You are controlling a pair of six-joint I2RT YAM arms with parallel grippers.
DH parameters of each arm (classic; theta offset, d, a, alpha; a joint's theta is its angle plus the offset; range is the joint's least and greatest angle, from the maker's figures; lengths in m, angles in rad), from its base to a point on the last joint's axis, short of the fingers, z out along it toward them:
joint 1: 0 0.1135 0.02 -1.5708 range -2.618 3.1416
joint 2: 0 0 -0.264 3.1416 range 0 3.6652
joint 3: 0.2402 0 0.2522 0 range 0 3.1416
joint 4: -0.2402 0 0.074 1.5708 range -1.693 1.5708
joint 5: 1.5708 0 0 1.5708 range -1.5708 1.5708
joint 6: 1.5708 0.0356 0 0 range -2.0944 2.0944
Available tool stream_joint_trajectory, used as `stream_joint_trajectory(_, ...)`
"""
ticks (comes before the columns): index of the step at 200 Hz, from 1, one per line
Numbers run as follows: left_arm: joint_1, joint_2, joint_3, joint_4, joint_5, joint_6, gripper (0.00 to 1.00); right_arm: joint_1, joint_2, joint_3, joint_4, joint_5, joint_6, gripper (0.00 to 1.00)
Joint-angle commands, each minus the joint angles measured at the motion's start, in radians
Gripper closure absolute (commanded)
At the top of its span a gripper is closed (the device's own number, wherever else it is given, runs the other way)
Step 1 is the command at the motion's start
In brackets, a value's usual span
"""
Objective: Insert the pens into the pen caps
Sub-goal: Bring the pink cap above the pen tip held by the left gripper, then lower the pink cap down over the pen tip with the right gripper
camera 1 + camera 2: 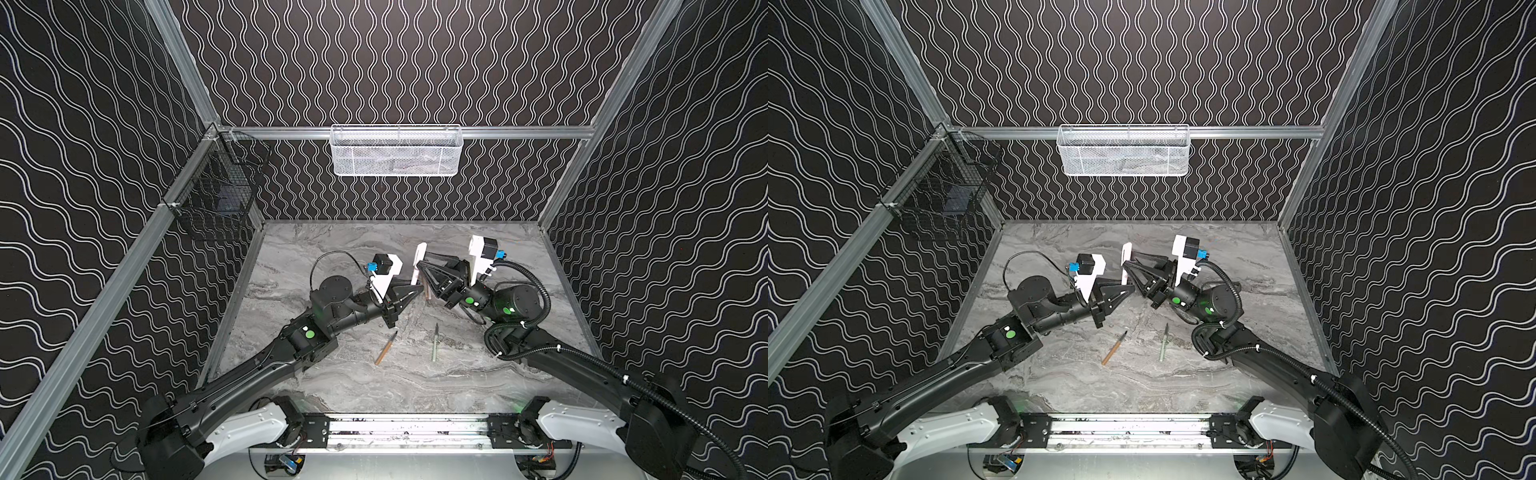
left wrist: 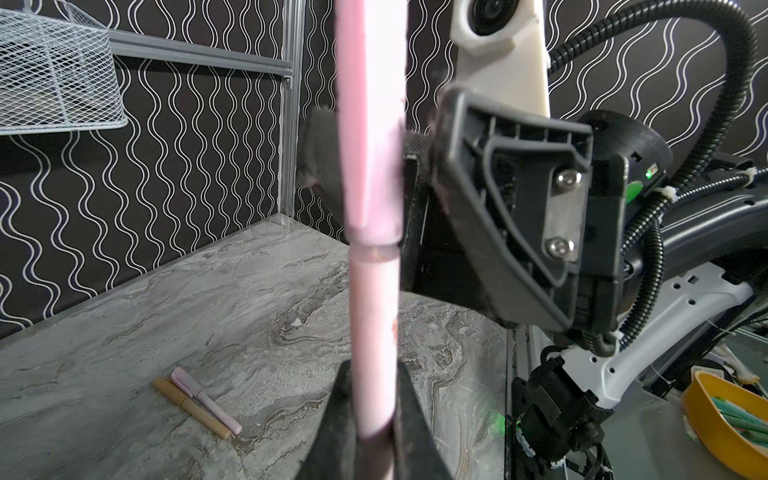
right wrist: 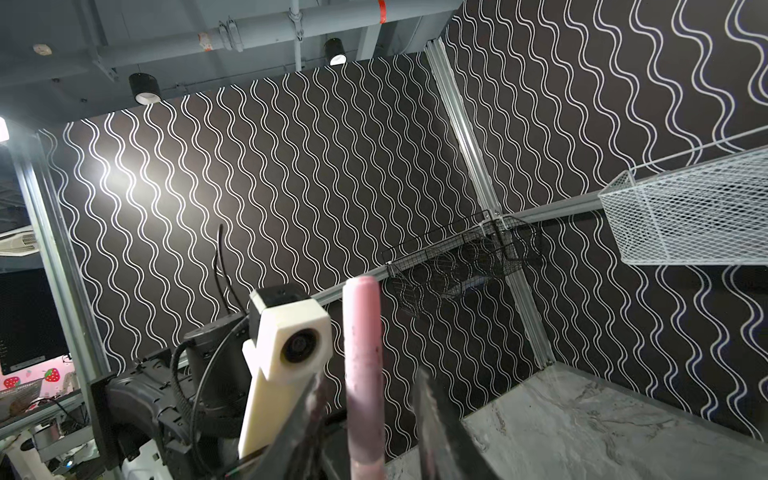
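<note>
A pink pen (image 2: 374,332) stands upright above the table middle, and my left gripper (image 2: 374,374) is shut on its lower barrel. A pink pen cap (image 3: 361,353) sits on the pen's upper end, down to a seam. My right gripper (image 3: 370,374) is open around the cap, with a gap on each side. In both top views the two grippers meet tip to tip at this capped pen (image 1: 419,259) (image 1: 1126,262). An uncapped tan-orange pen (image 1: 386,348) (image 1: 1115,348) and a pale green pen (image 1: 435,343) (image 1: 1164,343) lie nearer the front. The other caps are out of view.
A tan pen (image 2: 189,401) and a pink pen (image 2: 208,401), both capped, lie side by side on the marble table (image 1: 332,374). A white mesh basket (image 1: 395,151) hangs on the back wall. A black wire basket (image 1: 220,187) hangs in the left corner.
</note>
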Motion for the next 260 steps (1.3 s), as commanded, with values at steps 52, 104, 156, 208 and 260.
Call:
stream_joint_trajectory(52, 0.000, 0.019, 0.008, 0.004, -0.014, 0.051, 1.00, 0.002, -0.107, 0.005, -0.298, 0.031, -0.102, 0.38)
stream_joint_trajectory(104, 0.001, 0.029, 0.009, 0.008, -0.009, 0.048, 1.00, 0.002, -0.233, -0.031, -0.477, 0.107, -0.174, 0.31)
stream_joint_trajectory(156, 0.000, 0.053, 0.016, 0.002, -0.003, 0.044, 1.00, 0.000, -0.326, 0.064, -0.806, 0.258, -0.255, 0.48)
stream_joint_trajectory(208, 0.000, 0.079, 0.029, -0.026, -0.011, 0.061, 1.00, -0.003, -0.172, 0.383, -1.052, 0.219, -0.314, 0.54)
stream_joint_trajectory(260, 0.001, 0.059, 0.028, -0.030, -0.016, 0.068, 1.00, -0.002, -0.070, 0.459, -1.062, 0.124, -0.287, 0.74)
